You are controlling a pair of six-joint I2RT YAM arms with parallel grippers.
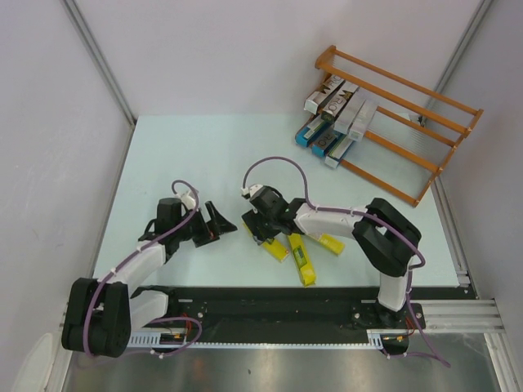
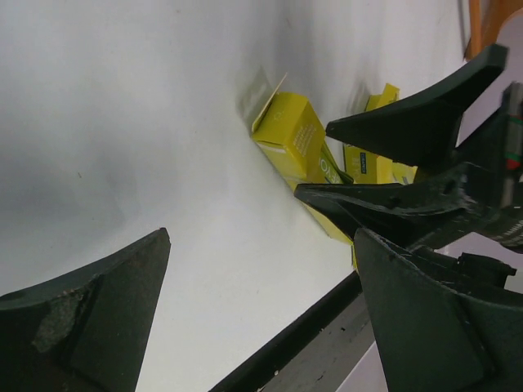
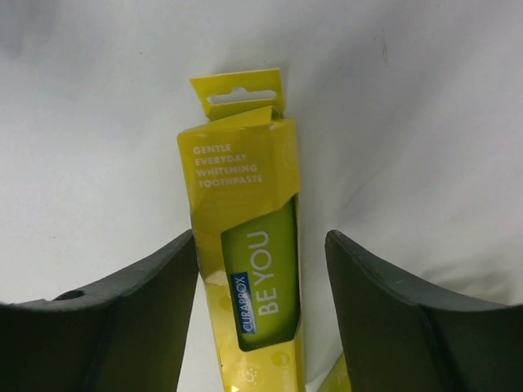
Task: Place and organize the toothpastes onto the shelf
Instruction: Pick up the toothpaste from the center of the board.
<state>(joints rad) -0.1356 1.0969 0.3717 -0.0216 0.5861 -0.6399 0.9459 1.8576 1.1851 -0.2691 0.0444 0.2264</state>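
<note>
Three yellow toothpastes lie on the table in the middle, toward the near edge: one (image 1: 276, 247) under my right gripper (image 1: 255, 229), a second (image 1: 302, 260) and a third (image 1: 329, 243) beside it. In the right wrist view the yellow carton (image 3: 245, 188) stands between the fingers of my right gripper (image 3: 260, 237); the left finger is against it and a gap shows at the right finger. My left gripper (image 1: 225, 224) is wide open over bare table (image 2: 261, 237), facing the same carton (image 2: 298, 139). Several silver and blue toothpastes (image 1: 335, 122) lie on the shelf (image 1: 425, 143).
The wooden shelf stands at the far right corner against the white wall. A black rail (image 1: 270, 298) runs along the table's near edge. In the left wrist view, the right arm's fingers (image 2: 425, 106) cross in front of a second yellow carton (image 2: 372, 163).
</note>
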